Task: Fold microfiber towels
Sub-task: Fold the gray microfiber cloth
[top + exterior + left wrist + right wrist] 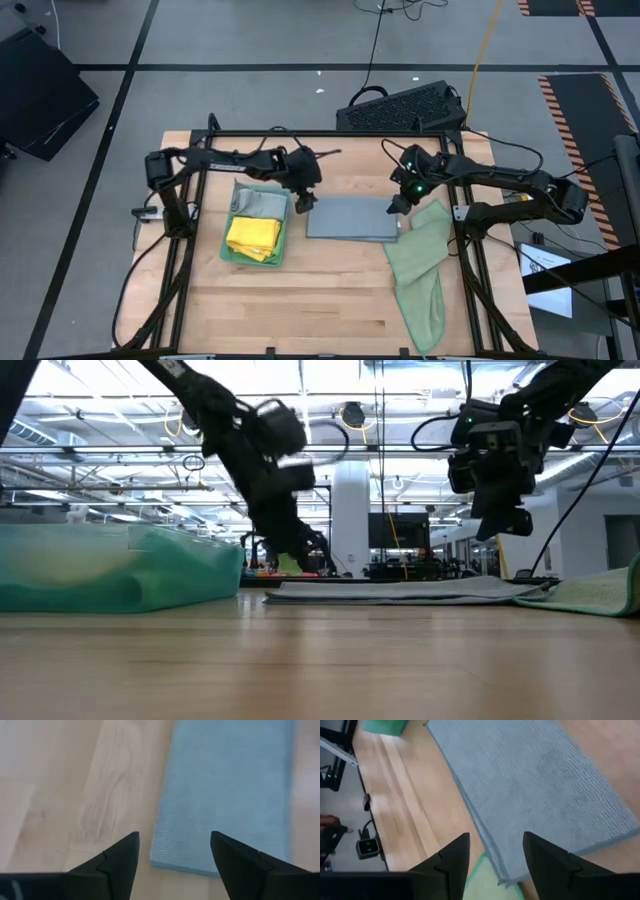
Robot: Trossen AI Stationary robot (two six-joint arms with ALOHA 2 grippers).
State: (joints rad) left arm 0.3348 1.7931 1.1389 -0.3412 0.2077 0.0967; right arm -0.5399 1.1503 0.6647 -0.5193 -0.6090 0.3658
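Observation:
A light blue-grey towel (351, 218), folded into a long rectangle, lies flat on the table's middle; it shows in the left wrist view (225, 795) and the right wrist view (540, 785). My left gripper (303, 199) hovers open above its left end (170, 865). My right gripper (397, 203) hovers open above its right end (495, 870). Neither touches it. A pale sage green towel (420, 270) lies crumpled at the right, its upper end next to the blue towel's right end. Folded yellow (252, 236) and grey (258, 204) towels rest in a green bin (232, 254) at the left.
The stack of folded towels (110, 565) sits left of the blue towel. The black frame rails (190, 250) run along the table's left and right sides. Bare wood (300, 300) lies toward the near edge. A black keyboard-like box (400, 105) sits beyond the far edge.

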